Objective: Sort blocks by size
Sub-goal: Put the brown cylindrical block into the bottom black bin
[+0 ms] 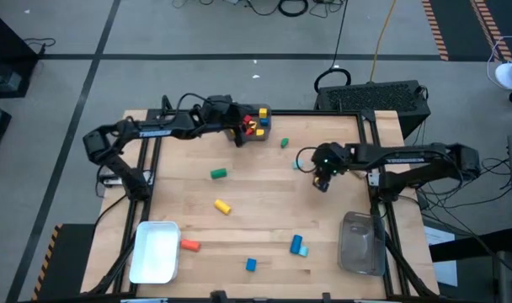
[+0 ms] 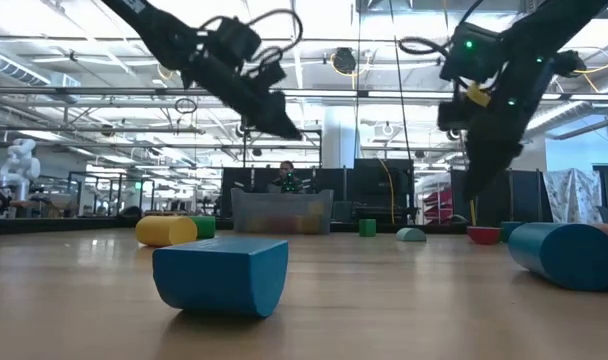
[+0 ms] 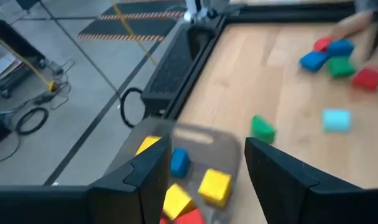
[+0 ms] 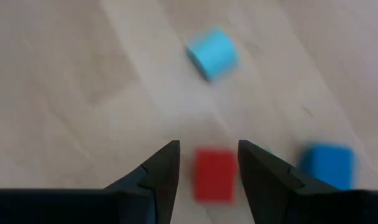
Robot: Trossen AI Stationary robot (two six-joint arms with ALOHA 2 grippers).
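A small grey bin stands at the table's far middle, holding red, yellow and blue blocks. My left gripper hangs open above the bin's left side, with nothing between its fingers. My right gripper points down over the right half of the table, open. A red block lies on the table below the gap between its fingers, with a blue block beside it and a cyan one farther off. More blocks lie scattered: green, yellow, orange, blue.
A white bin stands at the near left corner and a clear bin at the near right. A blue and a cyan block lie near the front edge, and a small green one lies right of the grey bin. The table's middle is bare wood.
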